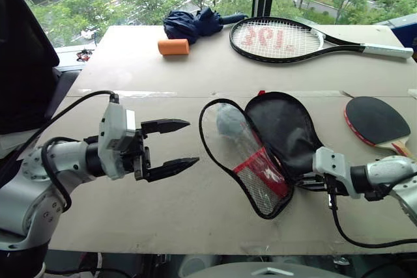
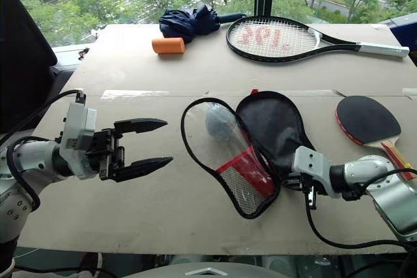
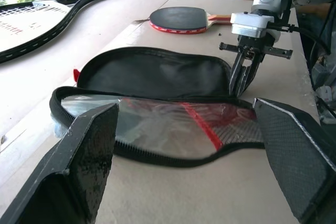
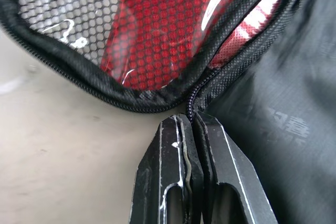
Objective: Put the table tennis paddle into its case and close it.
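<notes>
Right hand (image 4: pixel 191 124) pinches the case (image 1: pixel 287 128) seam — left hand (image 1: pixel 179 142) spread, paddle (image 1: pixel 376 120) handle cut off.

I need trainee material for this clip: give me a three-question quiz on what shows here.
1. True or false: the table tennis paddle lies inside the case.
2. Which gripper is shut at the case's narrow end? A) left gripper B) right gripper
3. Fill in: the case lies ____ on the table.

Key: 1 false, it lies beside the case. 2 B; the left gripper is open and apart from the case. 3 open.
</notes>
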